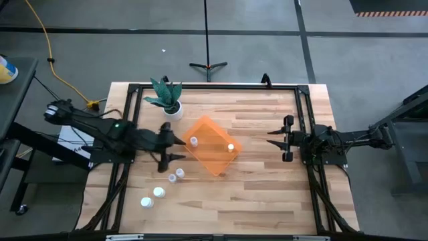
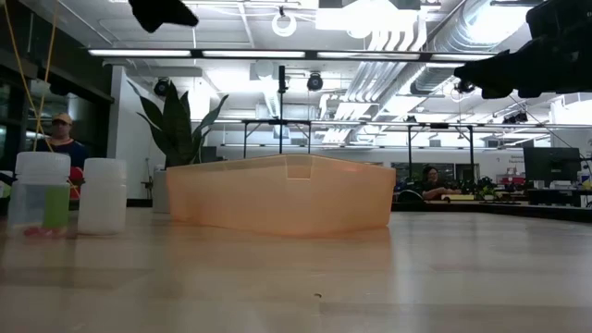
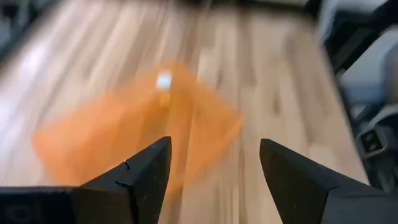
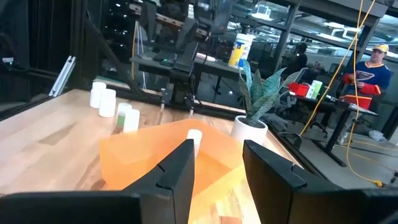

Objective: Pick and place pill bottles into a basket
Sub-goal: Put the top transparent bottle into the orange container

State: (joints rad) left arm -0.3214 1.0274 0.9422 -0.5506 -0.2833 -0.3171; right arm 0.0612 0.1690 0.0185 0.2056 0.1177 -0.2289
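The orange basket sits mid-table, turned cornerwise. Two white pill bottles stand in it, one near its left corner and one near its right corner. Several more bottles stand on the table toward the near left, two closer to the basket and two farther off. My left gripper is open and empty, raised by the basket's left corner; its wrist view shows it facing the basket. My right gripper is open and empty, right of the basket.
A white pot with a green plant stands at the far left, just behind the basket. A black frame runs around the table's edges. Bare wood lies between the basket and my right gripper. People show in the room beyond the table.
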